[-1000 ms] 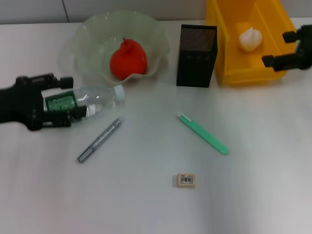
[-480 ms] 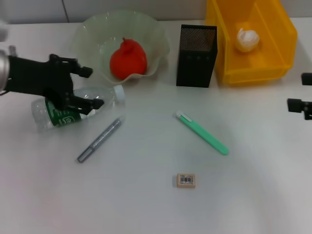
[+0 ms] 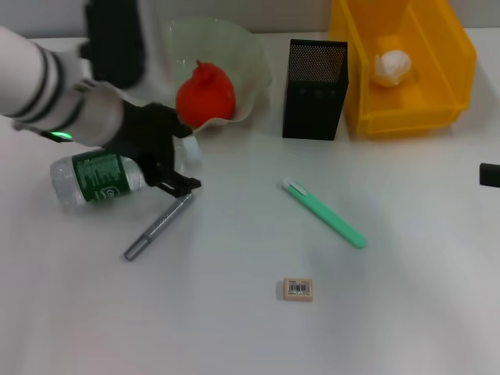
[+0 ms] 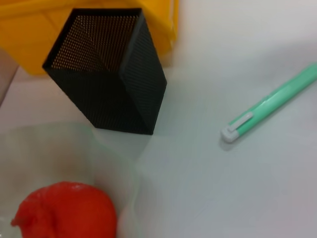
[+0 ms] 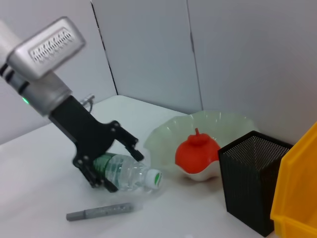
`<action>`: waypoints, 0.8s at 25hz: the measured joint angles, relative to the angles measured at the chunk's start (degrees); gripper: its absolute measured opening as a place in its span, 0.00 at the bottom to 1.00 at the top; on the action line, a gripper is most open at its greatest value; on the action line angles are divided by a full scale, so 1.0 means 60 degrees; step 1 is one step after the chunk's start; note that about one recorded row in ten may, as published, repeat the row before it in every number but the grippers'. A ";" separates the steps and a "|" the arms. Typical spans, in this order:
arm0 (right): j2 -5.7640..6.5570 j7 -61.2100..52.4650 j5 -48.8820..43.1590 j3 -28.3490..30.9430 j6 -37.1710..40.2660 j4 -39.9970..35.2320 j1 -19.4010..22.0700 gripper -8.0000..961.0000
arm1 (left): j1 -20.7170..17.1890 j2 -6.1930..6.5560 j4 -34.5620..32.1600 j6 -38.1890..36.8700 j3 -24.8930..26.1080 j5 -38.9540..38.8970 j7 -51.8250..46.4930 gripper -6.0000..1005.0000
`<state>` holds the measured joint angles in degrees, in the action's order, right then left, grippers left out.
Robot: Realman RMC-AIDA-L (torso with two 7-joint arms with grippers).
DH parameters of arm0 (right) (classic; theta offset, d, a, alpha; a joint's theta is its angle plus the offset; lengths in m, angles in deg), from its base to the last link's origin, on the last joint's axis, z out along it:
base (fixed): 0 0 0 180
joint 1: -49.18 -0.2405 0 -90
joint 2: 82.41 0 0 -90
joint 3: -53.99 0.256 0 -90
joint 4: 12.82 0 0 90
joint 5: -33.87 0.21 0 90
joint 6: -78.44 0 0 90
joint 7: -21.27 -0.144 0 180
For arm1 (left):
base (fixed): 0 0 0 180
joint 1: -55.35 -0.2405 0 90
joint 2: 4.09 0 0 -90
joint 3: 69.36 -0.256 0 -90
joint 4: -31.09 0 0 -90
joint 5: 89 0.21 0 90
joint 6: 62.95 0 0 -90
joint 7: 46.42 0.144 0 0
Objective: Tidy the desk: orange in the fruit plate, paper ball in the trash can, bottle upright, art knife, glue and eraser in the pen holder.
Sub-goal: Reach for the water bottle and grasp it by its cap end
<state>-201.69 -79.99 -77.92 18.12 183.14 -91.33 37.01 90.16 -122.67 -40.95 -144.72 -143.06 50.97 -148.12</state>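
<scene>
Beside the fruit plate, the clear bottle with its dark green label lies on its side, white cap toward the pen holder. Over its neck, the left gripper has its fingers spread, straddling the bottle. Whether the right gripper, beyond the trash can, is parted or closed, I cannot tell.

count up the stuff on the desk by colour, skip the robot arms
Red-orange: 1, orange
Pale green: 1, fruit plate
Mint green: 1, art knife
Yellow: 1, trash can
White: 1, paper ball
Black: 1, pen holder
Clear with green label: 1, bottle
Silver-grey: 1, glue
Beige: 1, eraser
Total: 9
</scene>
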 joint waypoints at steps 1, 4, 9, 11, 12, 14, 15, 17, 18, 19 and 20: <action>0.0000 0.0000 0.0000 0.0000 0.0000 0.0000 0.0000 0.85 | 0.0000 0.0000 0.0000 0.0000 0.0000 0.0000 0.0000 0.76; 0.0019 0.0032 0.0003 0.0002 -0.0008 0.0142 -0.0008 0.85 | 0.0061 -0.0045 -0.0021 0.1195 -0.1807 0.0736 -0.1001 0.76; 0.0002 0.0083 0.0006 0.0008 -0.0037 0.0247 0.0010 0.85 | 0.0201 -0.0076 -0.0009 0.1868 -0.2974 0.1455 -0.1981 0.76; 0.0012 0.0100 0.0007 0.0010 -0.0060 0.0322 0.0012 0.85 | 0.0201 -0.0076 -0.0009 0.1868 -0.2974 0.1455 -0.1981 0.76; 0.0016 0.0126 0.0009 0.0012 -0.0071 0.0352 0.0012 0.85 | 0.0280 -0.0079 0.0009 0.1976 -0.3196 0.1602 -0.2289 0.76; 0.0014 0.0181 0.0009 0.0014 -0.0078 0.0387 0.0008 0.85 | 0.0422 -0.0082 0.0121 0.1955 -0.3269 0.1735 -0.2517 0.76; 0.0007 0.0211 0.0007 0.0016 -0.0079 0.0410 0.0000 0.85 | 0.0422 -0.0082 0.0121 0.1955 -0.3269 0.1735 -0.2517 0.76; 0.0005 0.0219 -0.0002 0.0017 -0.0079 0.0437 -0.0011 0.85 | 0.0495 -0.0085 0.0168 0.1967 -0.3351 0.1937 -0.2731 0.76; 0.0005 0.0219 -0.0002 0.0017 -0.0079 0.0437 -0.0011 0.85 | 0.0513 -0.0088 0.0182 0.1978 -0.3390 0.2001 -0.2810 0.76; 0.0005 0.0222 -0.0002 0.0017 -0.0078 0.0445 -0.0019 0.85 | 0.0552 -0.0092 0.0222 0.1992 -0.3452 0.2109 -0.2924 0.76; 0.0007 0.0229 -0.0004 0.0017 -0.0079 0.0454 -0.0040 0.85 | 0.0605 -0.0096 0.0289 0.2006 -0.3526 0.2208 -0.3051 0.75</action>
<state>-201.65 -78.62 -77.94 18.22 182.66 -88.60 36.77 93.79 -123.24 -39.21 -132.68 -164.22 64.22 -166.42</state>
